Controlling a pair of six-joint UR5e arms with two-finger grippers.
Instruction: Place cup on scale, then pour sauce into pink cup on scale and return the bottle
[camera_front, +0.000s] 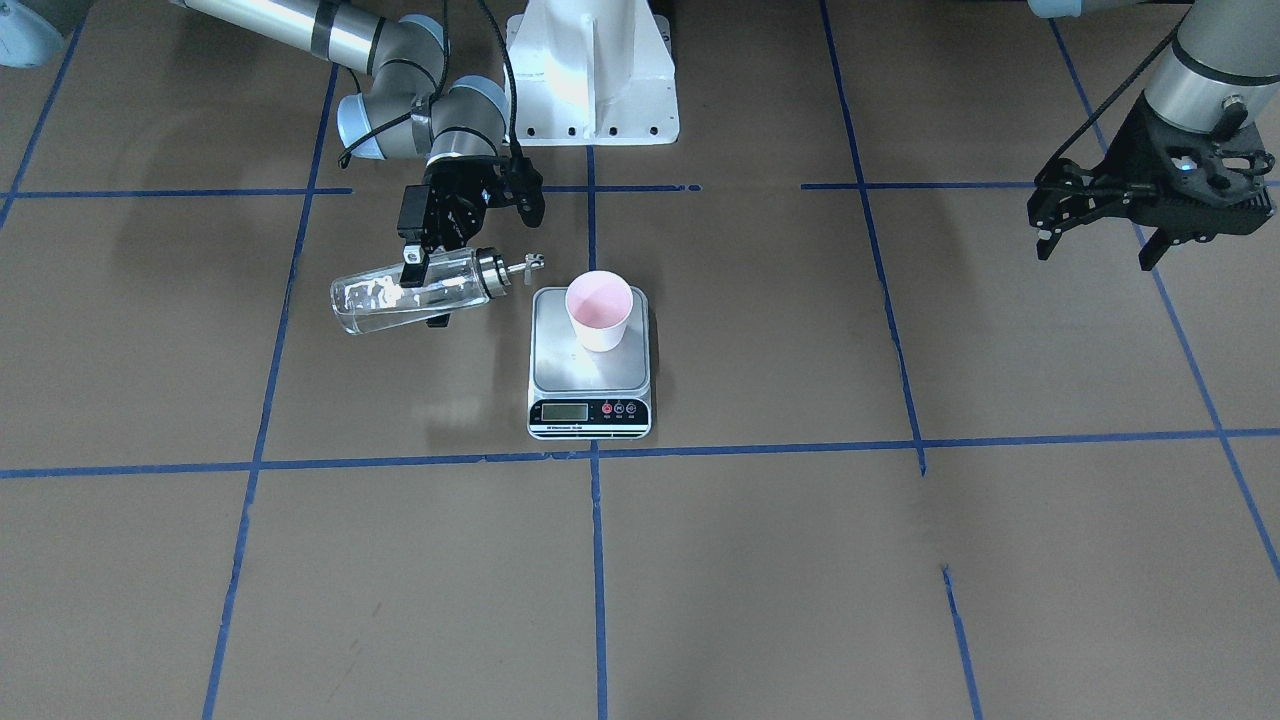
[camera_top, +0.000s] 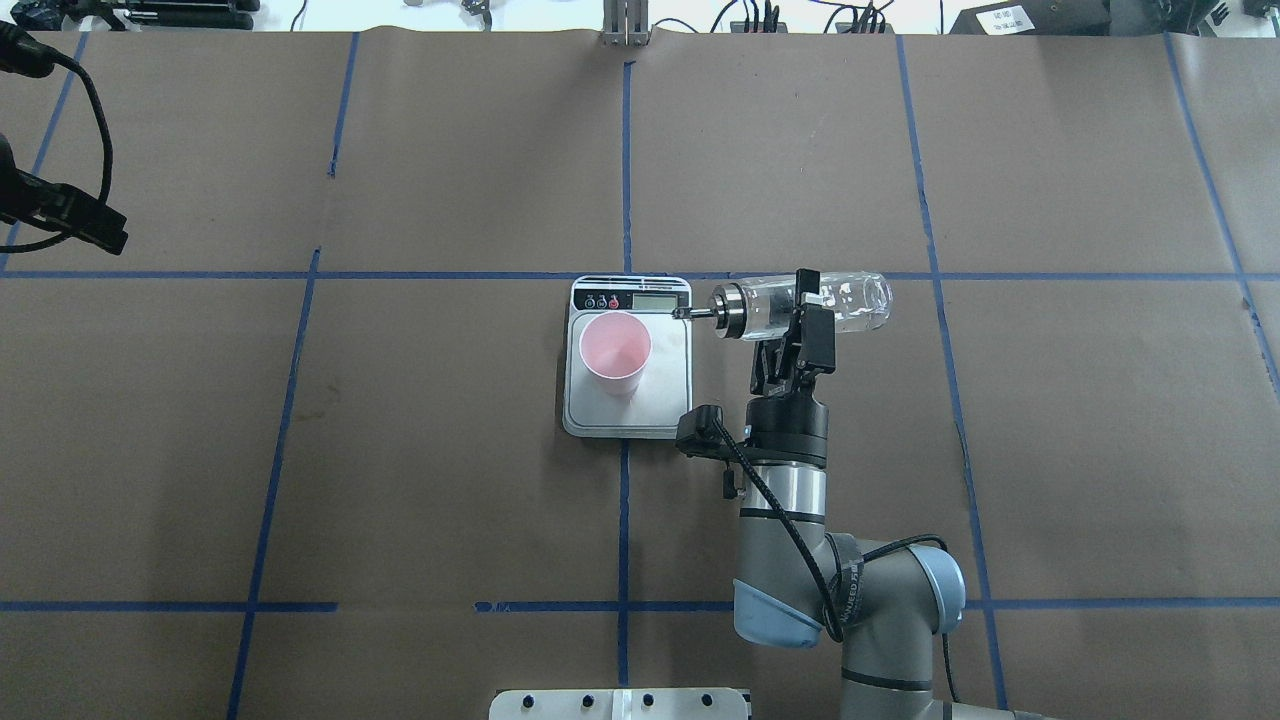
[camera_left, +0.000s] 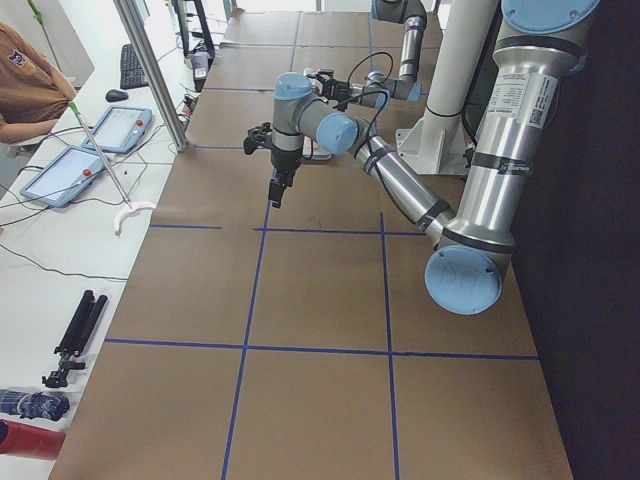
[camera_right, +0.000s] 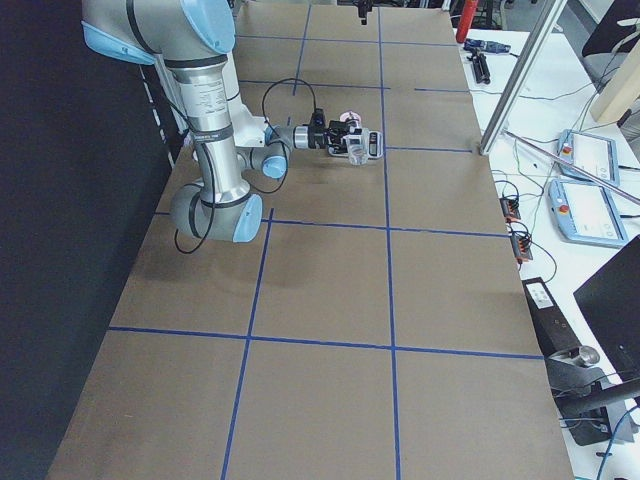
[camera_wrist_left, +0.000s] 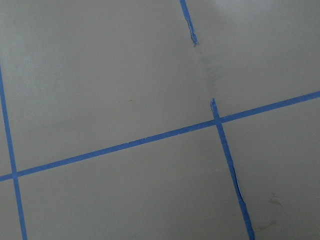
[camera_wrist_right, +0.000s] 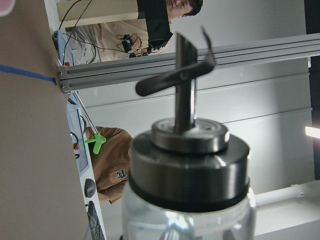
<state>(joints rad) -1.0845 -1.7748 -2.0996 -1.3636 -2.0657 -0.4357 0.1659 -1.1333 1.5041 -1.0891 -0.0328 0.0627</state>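
- Grey-and-blue right arm (camera_top: 790, 500) rises from the robot's edge of the paper-covered table (camera_top: 400, 450). Its forearm slants inward, with the wrist level and aimed away from the base.
- At its end, the right gripper (camera_top: 803, 312) is clamped across the glass barrel of the bottle (camera_top: 855, 300), about mid-length, and holds it clear of the table.
- The bottle lies on its side, roughly level, with its long axis running across the table. Its base points to the robot's right, and the silver cap (camera_top: 730, 310) and thin spout (camera_top: 690, 313) point left toward the scale (camera_top: 665, 390).
- The spout tip sits near the scale's right edge, apart from the rim of the cup (camera_top: 615, 350). No stream shows, and the level of the clear sauce cannot be read.
- The pink cup stands upright on the steel platform, with its mouth open upward, on the platform's left part, nearer the display than the robot. The black display strip lies on the far side.
- Farther out on the robot's left, well apart, the left gripper (camera_front: 1095, 255) hangs over bare paper with its fingers spread, holding nothing.
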